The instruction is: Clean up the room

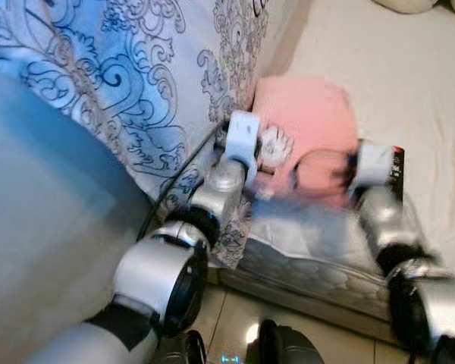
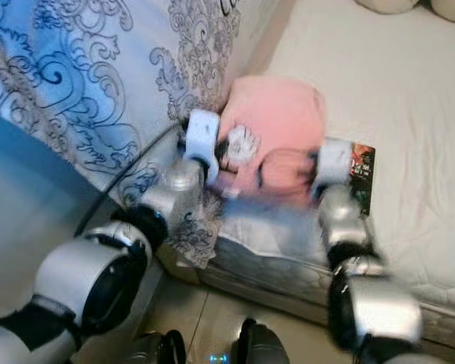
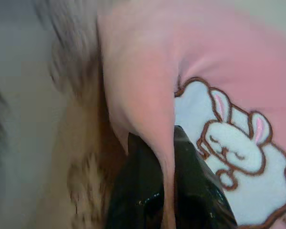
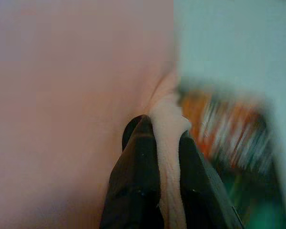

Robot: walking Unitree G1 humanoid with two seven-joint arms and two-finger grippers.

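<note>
Pink pillow: a soft pink pillow with a white rabbit patch outlined in brown [image 3: 233, 148] lies on the bed near its front edge, close to the corner where the patterned cover hangs down; the head views are blurred around it.
Left gripper: the left gripper [image 3: 164, 143] is at the pillow's left side, and its two black fingers are pinched together on a fold of the pink cloth, right beside the rabbit patch.
Right gripper: the right gripper [image 4: 162, 131] is at the pillow's right side, its black fingers closed on a bunched ridge of pink fabric.
Arms: both silver arms reach forward over the bed's front edge, the left arm [image 1: 212, 201] along the hanging cover and the right arm [image 1: 387, 227] over the mattress side.
Bed: a mattress with a plain cream-white sheet [image 1: 409, 83] on top.
Cover: a blue and white quilt with dark swirling floral print [image 1: 114, 68] drapes over the bed's left corner.
Book: a dark book with red and green printing [image 2: 362, 178] lies on the sheet just beside the right gripper, near the front edge.
Floor: pale glossy tiles [image 1: 227, 315] show below the bed's front edge.
</note>
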